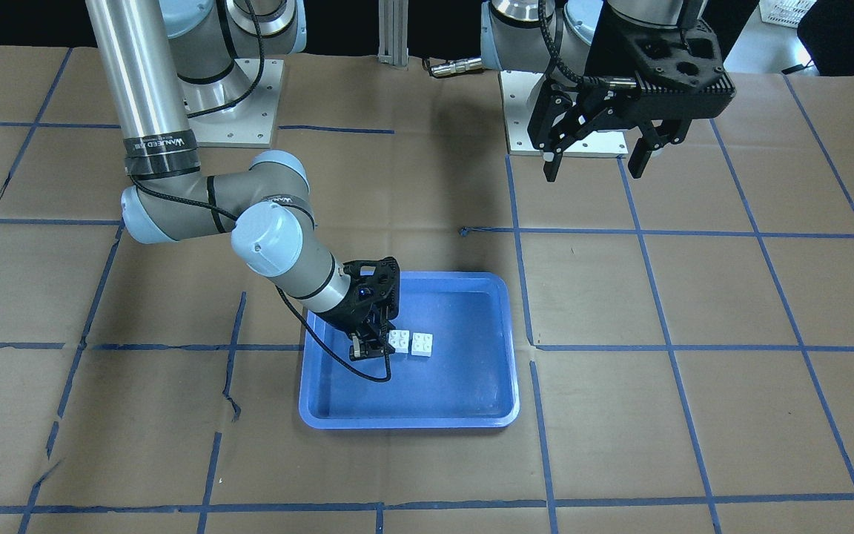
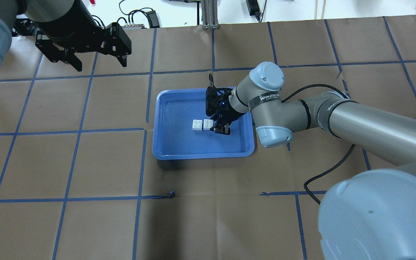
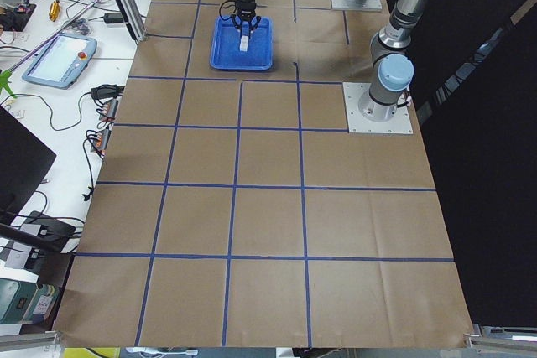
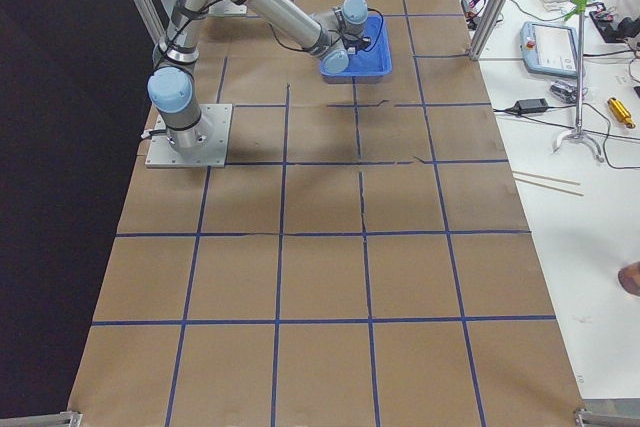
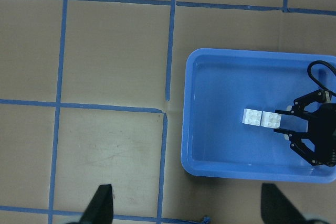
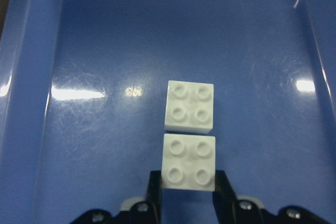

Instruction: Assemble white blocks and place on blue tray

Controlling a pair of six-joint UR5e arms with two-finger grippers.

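Note:
Two white 2x2 blocks lie side by side, flat on the floor of the blue tray, with a thin seam between them. My right gripper reaches into the tray, and its fingers press on both sides of the near white block. The second block lies just beyond it. The overhead view shows the same: right gripper, held block, other block, tray. My left gripper hangs open and empty, high above the table near its base, well away from the tray.
Brown paper with a grid of blue tape lines covers the table. A black cable trails from the right arm across the paper. The two arm base plates stand at the robot's edge.

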